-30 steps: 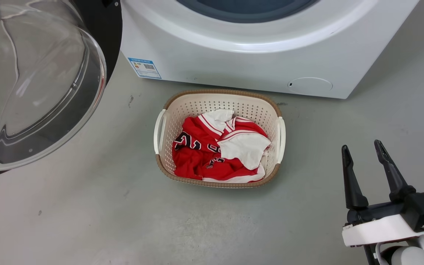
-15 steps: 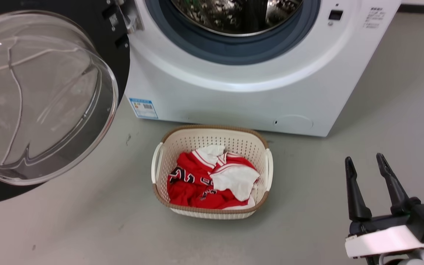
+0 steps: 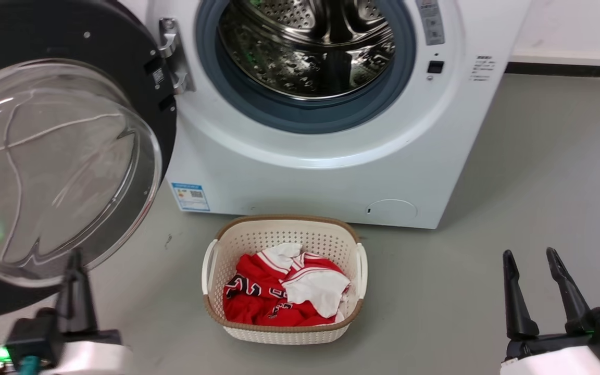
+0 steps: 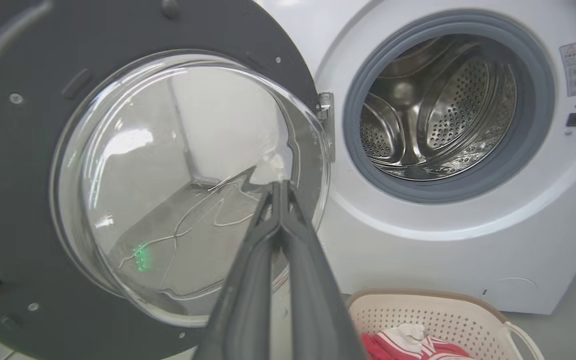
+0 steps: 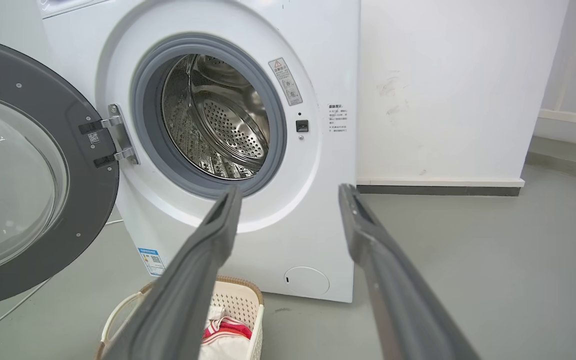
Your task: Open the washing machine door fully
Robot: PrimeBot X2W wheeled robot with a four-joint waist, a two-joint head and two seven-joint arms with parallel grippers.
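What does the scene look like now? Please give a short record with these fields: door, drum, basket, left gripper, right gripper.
door: washing machine door swung open at the left of the washing machine, hanging on its metal hinge
drum: steel drum exposed, no laundry seen in it
basket: cream laundry basket on the floor before the machine, holding a red and white garment
left gripper: left gripper shut, pointing at the door's glass bowl; contact cannot be told
right gripper: right gripper open, holding nothing, right of the basket
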